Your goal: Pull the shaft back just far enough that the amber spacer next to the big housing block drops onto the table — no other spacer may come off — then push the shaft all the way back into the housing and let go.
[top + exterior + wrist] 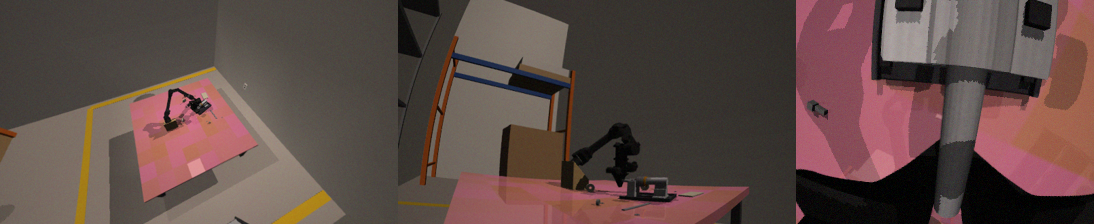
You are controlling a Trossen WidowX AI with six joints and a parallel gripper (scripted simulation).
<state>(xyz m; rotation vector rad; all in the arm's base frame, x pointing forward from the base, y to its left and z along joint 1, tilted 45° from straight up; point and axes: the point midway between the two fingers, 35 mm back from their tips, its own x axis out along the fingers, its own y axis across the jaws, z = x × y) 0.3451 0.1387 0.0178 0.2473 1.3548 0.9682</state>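
Note:
My gripper (620,184) (951,146) is shut on the grey shaft (963,110). The shaft runs straight from between my fingers into the grey support block (632,189) (903,45). In the exterior view the big housing block (661,182) stands at the right end of the black base (623,197) (911,74). The amber spacer (645,181) shows as a thin ring in the row between the two blocks, at the shaft's height, with grey parts on both sides. How far the shaft's inner end reaches is hidden, and the spacers are hidden in the wrist view.
A grey rod (213,115) (636,207) lies in front of the base. A ring (590,187) stands near the arm's foot, and a small grey part (598,202) lies left of the base. A pale card (204,95) (691,194) lies beyond it. A small bolt-like part (817,108) lies left.

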